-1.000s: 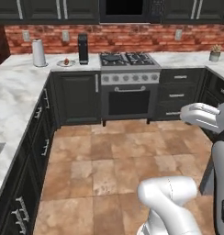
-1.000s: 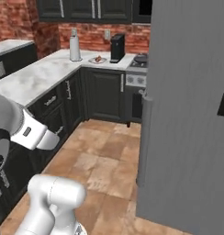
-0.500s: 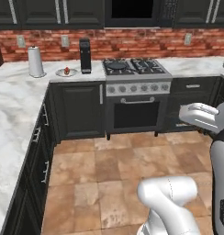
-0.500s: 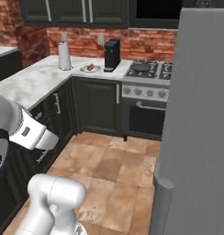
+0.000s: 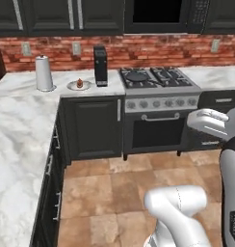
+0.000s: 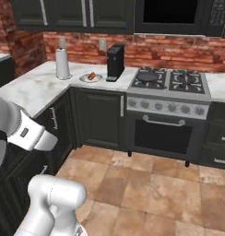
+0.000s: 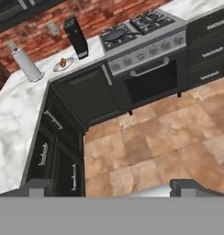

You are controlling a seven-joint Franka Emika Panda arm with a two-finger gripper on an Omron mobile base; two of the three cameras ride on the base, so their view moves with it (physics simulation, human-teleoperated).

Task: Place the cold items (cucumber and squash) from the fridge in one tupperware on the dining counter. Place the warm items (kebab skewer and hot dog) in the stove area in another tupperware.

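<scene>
A dark kitchen corner faces me, walled in red brick beneath black upper cabinets. A white marble worktop runs along the left side and turns at the corner to meet the stove, a steel range with black grates on top, a row of knobs across its front and an oven door with a bar handle below. A built-in microwave sits above the range. The base cabinets are black with slim metal handles, and the floor is laid in brown stone tiles.

On the back stretch of worktop, left of the stove, three things stand in a row: a white paper towel roll farthest left, a small plate with a bit of reddish-brown food on it in the middle, and a tall black coffee machine just beside the range. The food on the plate is too small to name; it could be one of the warm items, I cannot tell. One burner carries a flat dark pan.

The arm's white links fill the foreground, folded back over the floor. The end effector hangs well above the tiles, fingers spread wide apart with nothing between them, pointing down toward the cabinet corner.
</scene>
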